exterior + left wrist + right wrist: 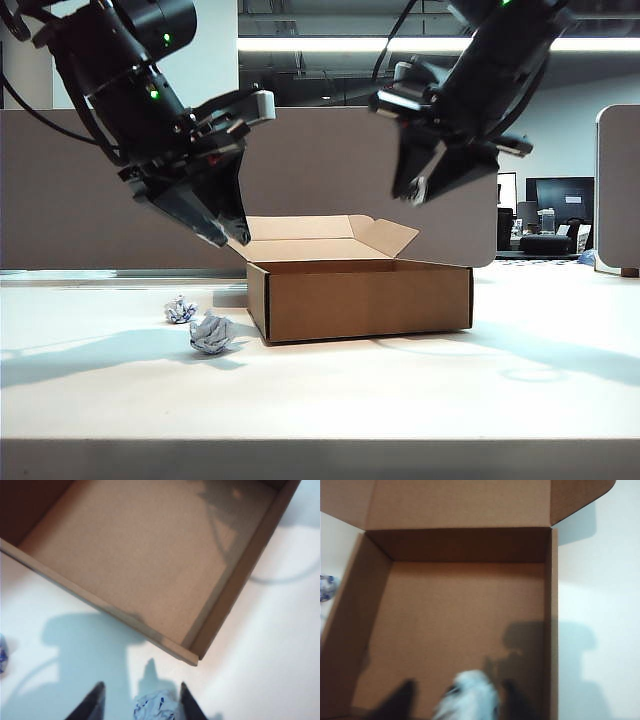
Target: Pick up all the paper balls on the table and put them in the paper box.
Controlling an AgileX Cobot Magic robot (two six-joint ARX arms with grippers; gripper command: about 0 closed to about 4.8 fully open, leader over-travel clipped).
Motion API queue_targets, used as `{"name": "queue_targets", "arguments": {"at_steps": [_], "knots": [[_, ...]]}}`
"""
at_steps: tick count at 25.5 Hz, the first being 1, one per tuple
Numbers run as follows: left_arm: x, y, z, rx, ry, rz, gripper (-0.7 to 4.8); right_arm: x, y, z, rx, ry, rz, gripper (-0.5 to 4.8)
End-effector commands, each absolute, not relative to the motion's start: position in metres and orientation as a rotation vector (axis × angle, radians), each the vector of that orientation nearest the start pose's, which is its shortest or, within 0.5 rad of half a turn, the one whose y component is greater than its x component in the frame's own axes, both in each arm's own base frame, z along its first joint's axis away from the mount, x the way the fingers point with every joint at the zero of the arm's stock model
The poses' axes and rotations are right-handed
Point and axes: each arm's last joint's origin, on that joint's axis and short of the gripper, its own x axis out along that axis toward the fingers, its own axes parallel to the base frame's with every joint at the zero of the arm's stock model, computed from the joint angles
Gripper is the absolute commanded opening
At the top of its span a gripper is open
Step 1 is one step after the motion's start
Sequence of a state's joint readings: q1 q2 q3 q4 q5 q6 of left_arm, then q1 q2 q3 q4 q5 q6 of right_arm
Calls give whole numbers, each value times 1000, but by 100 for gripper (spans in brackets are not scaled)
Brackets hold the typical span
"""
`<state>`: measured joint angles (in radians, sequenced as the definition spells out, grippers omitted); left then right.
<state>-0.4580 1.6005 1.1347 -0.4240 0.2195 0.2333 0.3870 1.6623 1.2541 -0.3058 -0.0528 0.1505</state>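
— Dropping, by the look of it: the right gripper point(455, 695) hangs above the open paper box point(360, 298), and in its wrist view a blurred wad point(470, 697) sits between its fingertips over the brown floor of the box. Whether the jaws are pinching it or have already let go, I cannot tell — the wad is smeared, which hints it may be falling.

— And the left side?

— The left gripper point(137, 700) hovers over the table point(400, 390) just outside the box's near corner, fingers spread, with a whitish, blue-marked paper ball point(155, 706) lying between them on the surface. Nothing is held there yet.

— So what comes next?

— My guess: the left arm needs to sink straight down and close on that ball, then lift over the box wall. A second whitish ball point(180, 309) lies a little further back, near the first point(212, 333), both left of the box in the exterior view.

— The setting?

— Plain white matte tabletop, soft arm shadows across it, a grey-brown partition panel point(60, 190) behind, and an office with strip lights point(350, 44) and monitors point(560, 195) beyond.
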Motion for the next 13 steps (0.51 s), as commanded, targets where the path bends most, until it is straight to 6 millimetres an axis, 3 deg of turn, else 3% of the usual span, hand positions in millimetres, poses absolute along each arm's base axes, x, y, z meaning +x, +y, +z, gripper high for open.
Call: {"name": "queue_targets", "arguments": {"at_steps": [1, 13], "knots": [[298, -154, 230, 320, 865, -741, 184, 343, 141, 261, 35, 745, 378, 324], [300, -156, 198, 312, 1040, -771, 184, 346, 142, 271, 33, 713, 371, 324]]}}
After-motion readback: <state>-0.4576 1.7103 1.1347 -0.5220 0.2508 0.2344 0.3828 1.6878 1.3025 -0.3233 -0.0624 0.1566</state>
